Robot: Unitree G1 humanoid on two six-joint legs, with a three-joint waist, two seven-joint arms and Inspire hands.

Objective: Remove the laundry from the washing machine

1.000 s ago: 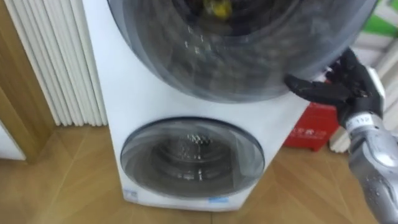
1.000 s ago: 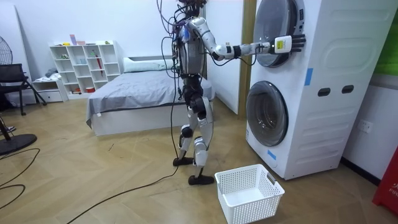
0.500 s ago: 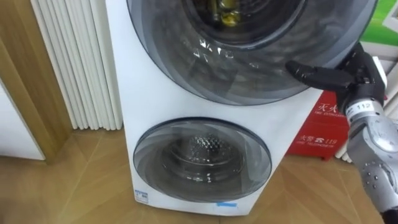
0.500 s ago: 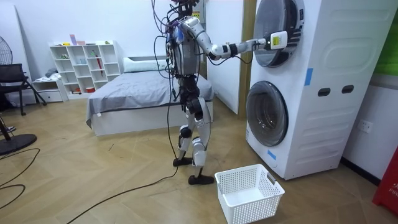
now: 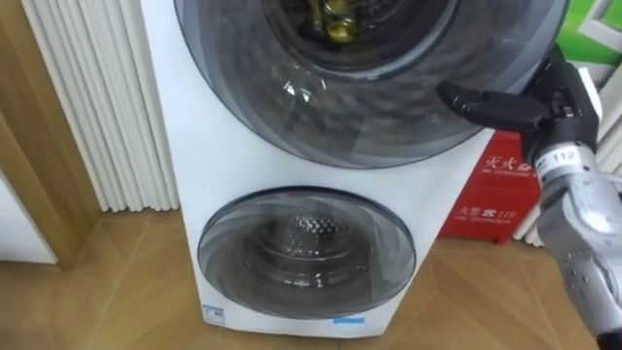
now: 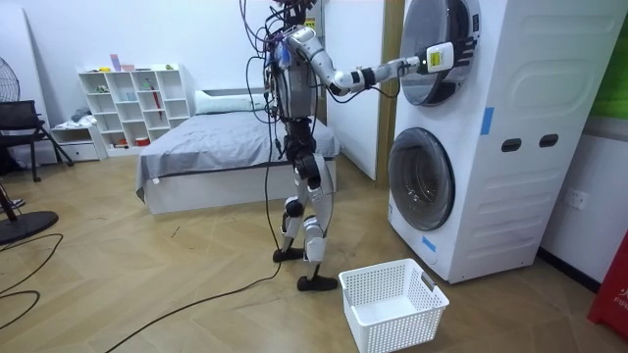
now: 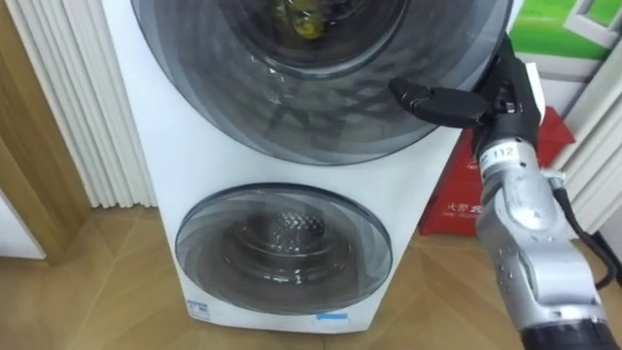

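I stand in front of a white stacked washing machine. Its upper round door has dark glass. Behind that glass lie yellow and dark clothes, seen only in part. My right hand is at the door's right rim, its thumb lying straight across the glass and its fingers curled at the rim. The room view has the same hand at the end of my outstretched arm, against the upper door. The lower door is closed, with a bare metal drum behind it.
A white laundry basket stands on the wooden floor by my feet. A red box sits right of the machine, and white vertical slats stand to its left. A bed and shelves are behind me.
In the room view my right hand has drawn back a little from the door's far side toward me, and my torso has straightened. The eye view has shifted; the hand stays at the rim.
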